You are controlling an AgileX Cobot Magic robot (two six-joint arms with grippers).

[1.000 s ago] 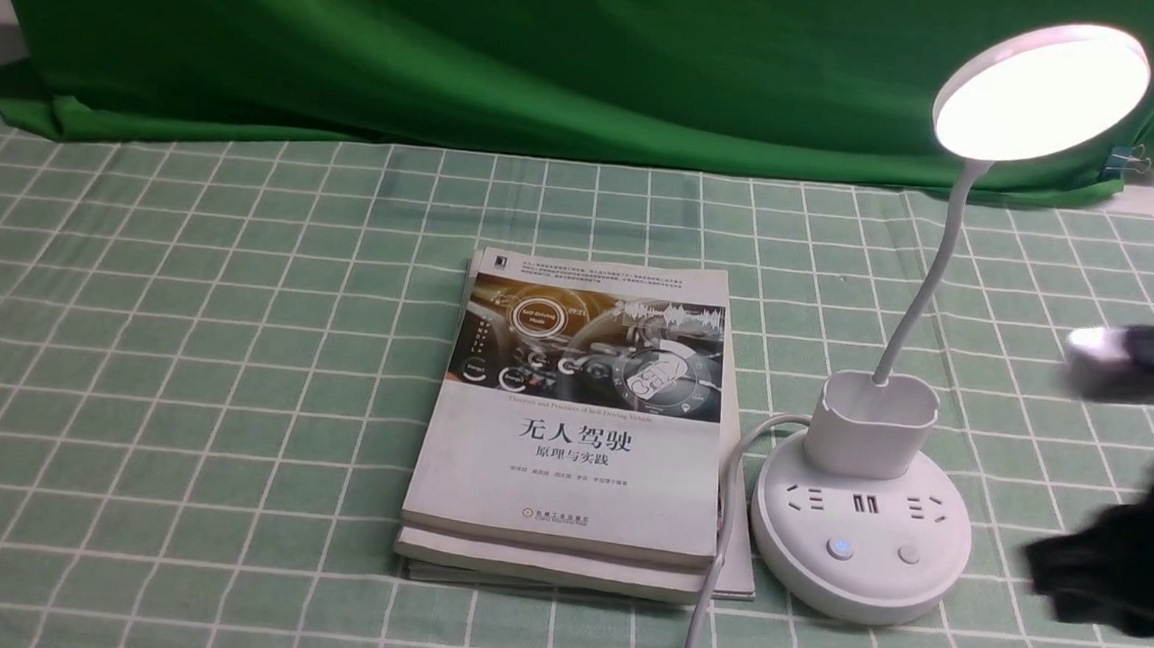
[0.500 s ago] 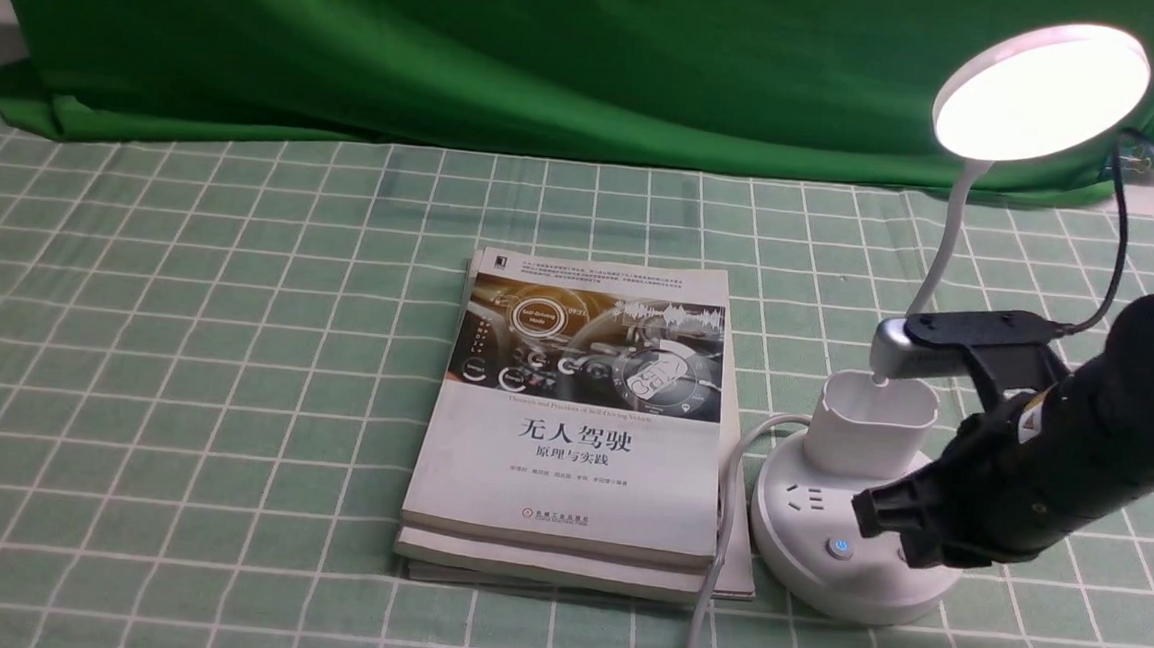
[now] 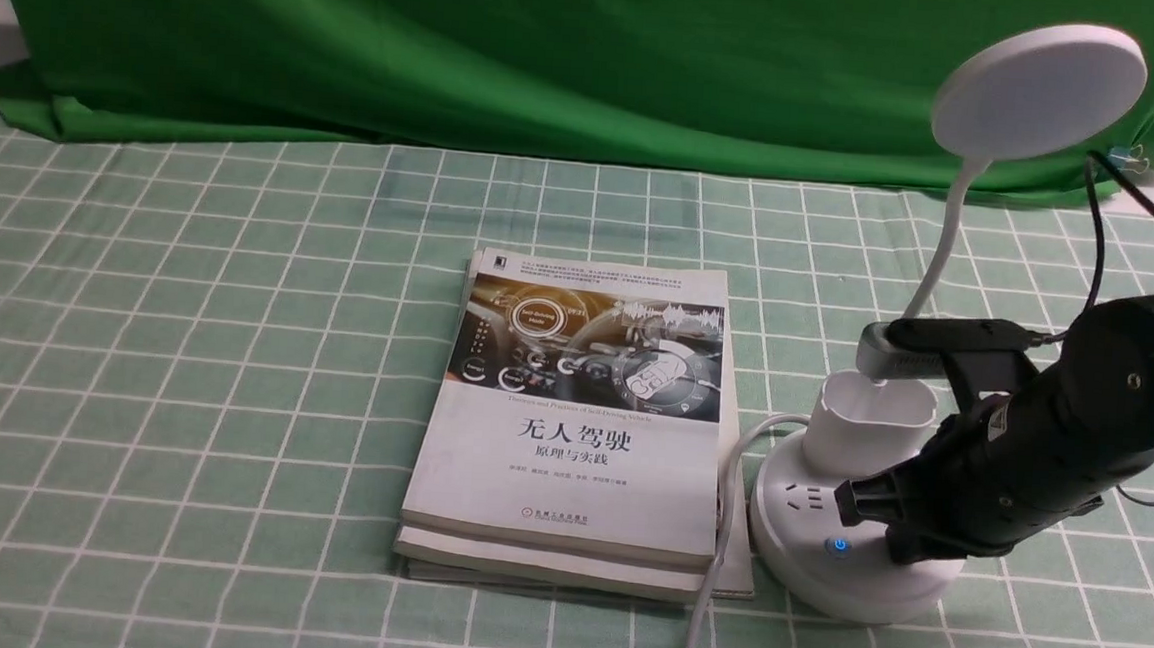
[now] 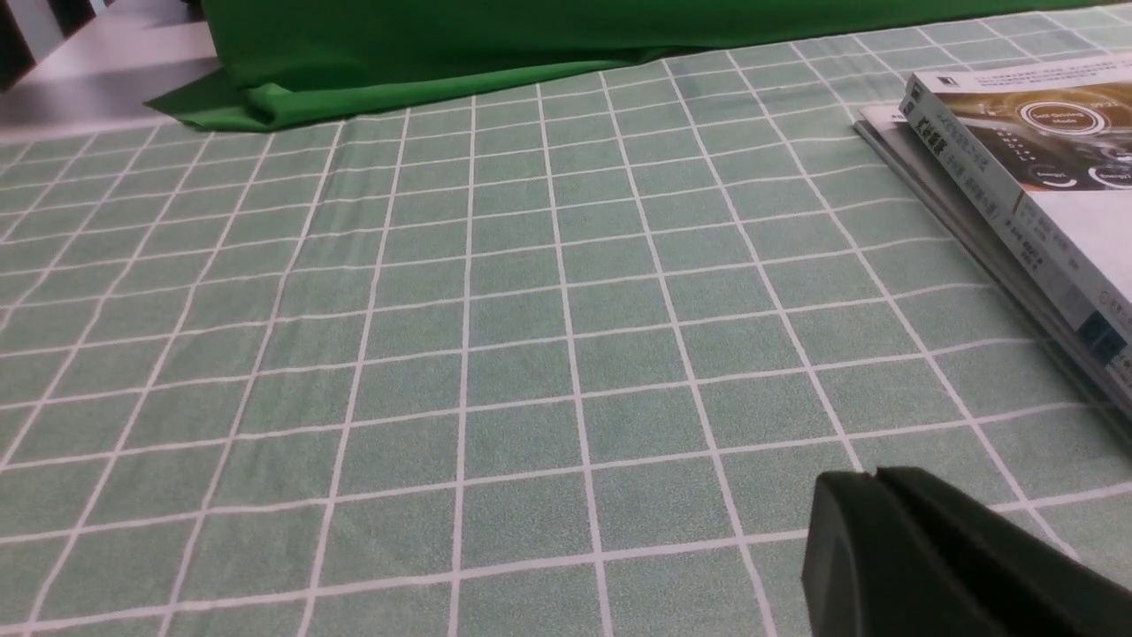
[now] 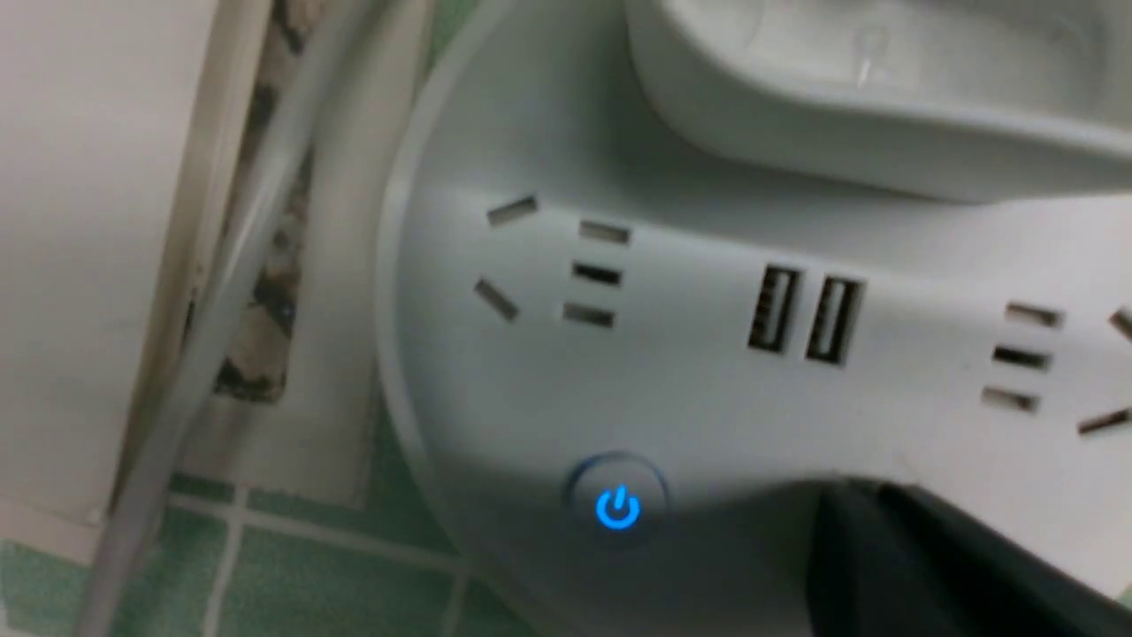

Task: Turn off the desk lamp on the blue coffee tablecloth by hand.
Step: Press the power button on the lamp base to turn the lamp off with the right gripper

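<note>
"What's at the left?"

"The left gripper (image 4: pixel 871 482), its fingers together over the blue coffee tablecloth (image 3: pixel 182 390); then the books (image 3: pixel 568 474), the cord (image 3: pixel 724 533) beside them, and the desk lamp (image 3: pixel 802 578) standing upright on the cloth just right of them."

"And the lamp itself?"

"Its power button (image 3: pixel 839 546) glows blue; right of that, the right gripper (image 5: pixel 871 495) has its fingers together, low over the base and hiding the other button; I can't see the contact; the disc head (image 3: pixel 1037 92) is dark, so the light looks off."

"How would it handle?"

"Light, smooth plastic, I'd guess; the base stiff but liable to slide; the neck (image 3: pixel 949 227) bendy, the head fragile; if moving it, grasp the base, never the neck."
</note>
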